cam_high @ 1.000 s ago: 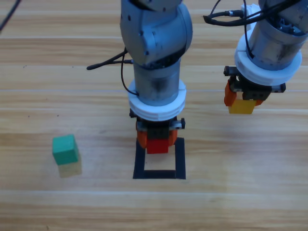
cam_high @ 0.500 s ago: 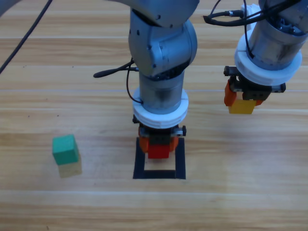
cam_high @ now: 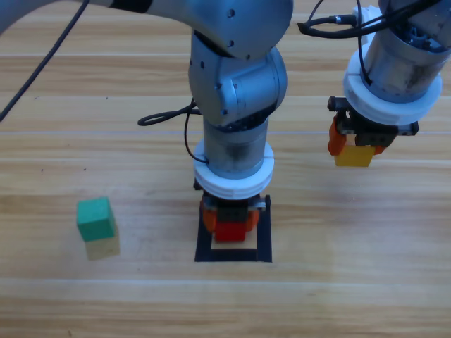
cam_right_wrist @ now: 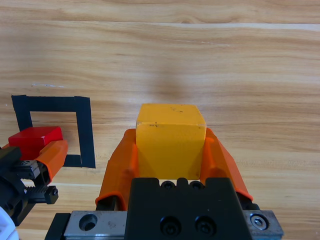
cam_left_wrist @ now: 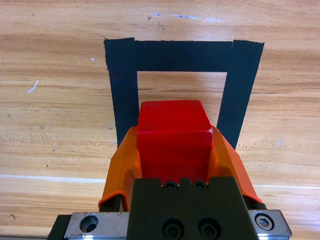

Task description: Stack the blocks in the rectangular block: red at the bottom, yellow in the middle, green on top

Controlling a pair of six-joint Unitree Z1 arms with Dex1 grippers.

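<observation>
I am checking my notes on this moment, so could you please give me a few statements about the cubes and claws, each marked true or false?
1. The left claw is shut on the red cube. True.
2. The right claw is open and holds nothing. False: it is shut on the yellow cube.
3. The green cube lies inside the tape square. False: it sits on the table left of the square.
4. The red cube is over the tape square. True.
5. The yellow cube is stacked on the red cube. False: it is held off to the right.
</observation>
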